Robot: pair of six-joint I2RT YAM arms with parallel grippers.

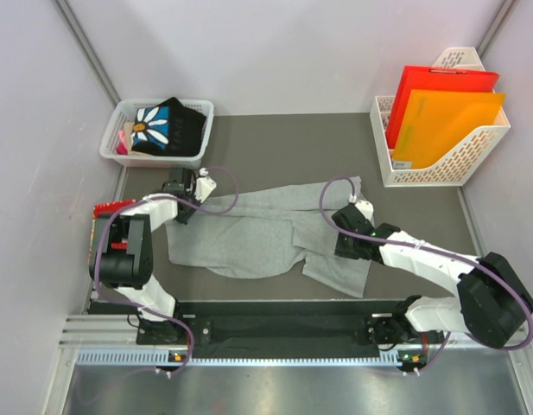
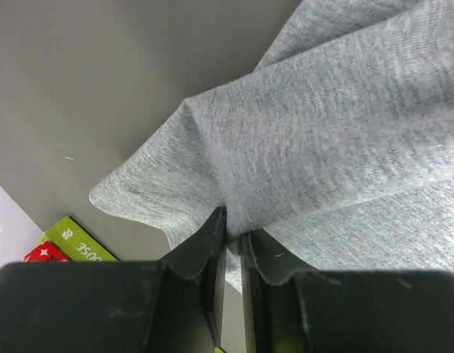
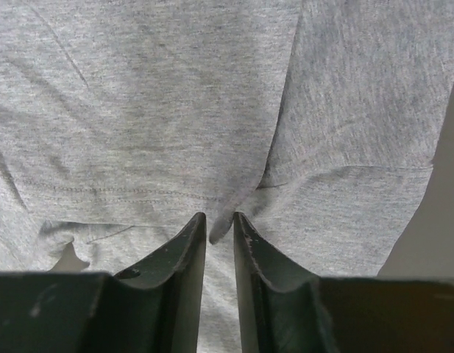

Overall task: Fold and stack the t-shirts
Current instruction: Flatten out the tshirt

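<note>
Grey cloth lies spread on the dark table (image 1: 275,138): it is the grey t-shirt (image 1: 266,229), flat between my two arms. My left gripper (image 2: 230,220) is at its left edge, jaws almost together, pinching a raised fold of the cloth. My right gripper (image 3: 219,220) is down on the shirt's right part, jaws narrow, with a small bump of cloth between the tips. I cannot tell if it grips tight. The black t-shirt (image 1: 171,125) with the daisy sits bunched in the white basket (image 1: 206,108), far left. A red packet (image 1: 106,209) lies beside my left arm.
</note>
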